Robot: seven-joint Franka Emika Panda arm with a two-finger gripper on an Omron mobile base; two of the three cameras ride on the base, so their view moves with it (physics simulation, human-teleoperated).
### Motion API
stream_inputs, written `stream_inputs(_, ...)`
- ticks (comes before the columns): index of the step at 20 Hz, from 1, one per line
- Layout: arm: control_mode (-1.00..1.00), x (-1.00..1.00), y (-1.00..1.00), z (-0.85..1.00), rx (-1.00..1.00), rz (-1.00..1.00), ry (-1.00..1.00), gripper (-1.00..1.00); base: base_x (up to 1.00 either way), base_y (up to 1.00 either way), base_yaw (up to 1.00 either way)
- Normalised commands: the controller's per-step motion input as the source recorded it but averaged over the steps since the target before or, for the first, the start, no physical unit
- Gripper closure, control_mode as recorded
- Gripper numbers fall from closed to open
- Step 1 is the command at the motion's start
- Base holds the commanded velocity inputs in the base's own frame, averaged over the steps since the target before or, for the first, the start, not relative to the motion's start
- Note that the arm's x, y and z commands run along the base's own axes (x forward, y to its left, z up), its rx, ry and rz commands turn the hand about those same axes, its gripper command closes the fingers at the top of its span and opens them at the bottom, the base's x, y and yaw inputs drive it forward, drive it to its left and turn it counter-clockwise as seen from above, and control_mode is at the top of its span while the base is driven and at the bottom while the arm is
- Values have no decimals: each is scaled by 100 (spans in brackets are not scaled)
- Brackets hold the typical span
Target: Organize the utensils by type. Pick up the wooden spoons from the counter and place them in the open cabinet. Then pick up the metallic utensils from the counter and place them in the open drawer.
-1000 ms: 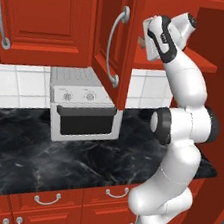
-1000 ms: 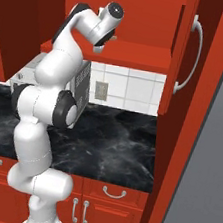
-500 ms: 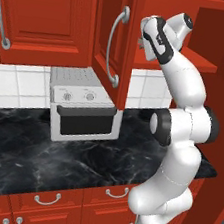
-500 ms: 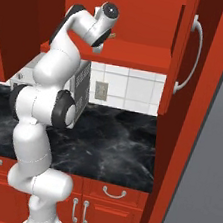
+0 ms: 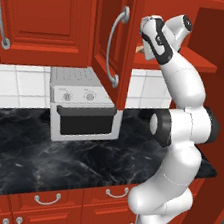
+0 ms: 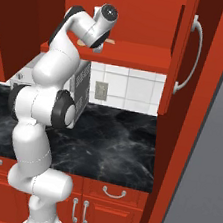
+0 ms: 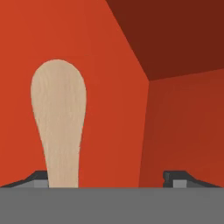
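Up high, the arm reaches into the open cabinet (image 6: 142, 55); gripper (image 7: 109, 177) spread wide; a wooden spoon (image 7: 59, 122) lies beside one fingertip (image 7: 37, 178), seemingly on the shelf.

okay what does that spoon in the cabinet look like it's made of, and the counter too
The wooden spoon looks like pale, matte, unvarnished wood: light tan with faint lengthwise grain across its rounded bowl. The counter looks like polished black stone, perhaps marble: glossy, with thin white veining. Both are rendered, so only the look counts.
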Motion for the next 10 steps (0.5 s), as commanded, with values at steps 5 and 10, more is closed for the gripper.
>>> stream_inputs(5,-100,12,0,-6,0,0,0,-100,0,0,0)
stream_inputs(10,-100,4,0,-9,0,0,0,-100,0,0,0)
